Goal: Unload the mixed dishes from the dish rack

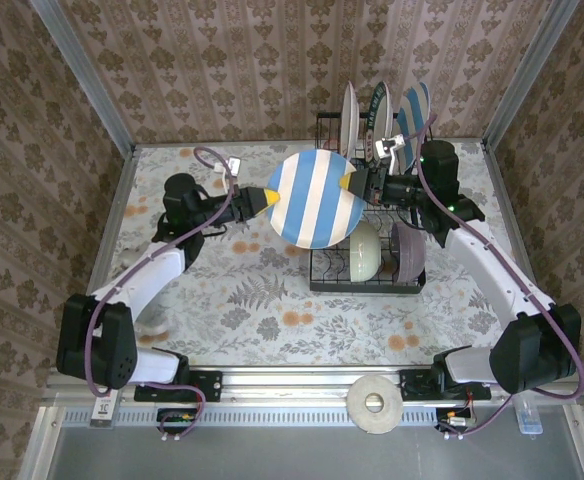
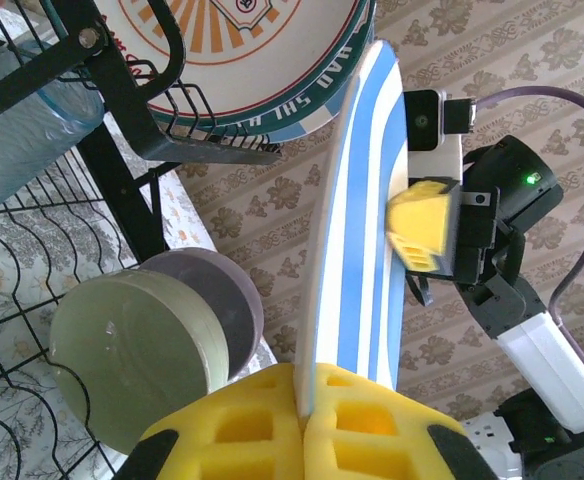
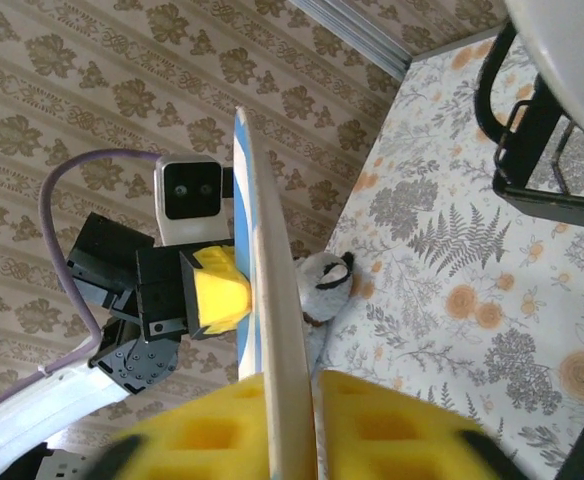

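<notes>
Setting: robot test booth dressed as a home kitchen corner. Evidence: patterned wallpaper panels [image 1: 222, 70] on three sides, joined by bare metal corner posts [image 1: 84, 80]; table [image 1: 232, 310] under a floral-print cover; slotted metal rail [image 1: 302, 384] along the table's near edge, with left arm base [image 1: 162, 368] and right arm base [image 1: 462, 365]; tape roll [image 1: 374, 403] on it; black wire dish rack [image 1: 364, 289].

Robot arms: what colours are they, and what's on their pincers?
The left arm and right arm are white tubes with black joints, with purple cables looping along them. The left pincer and right pincer have yellow pads with square holes.
</notes>
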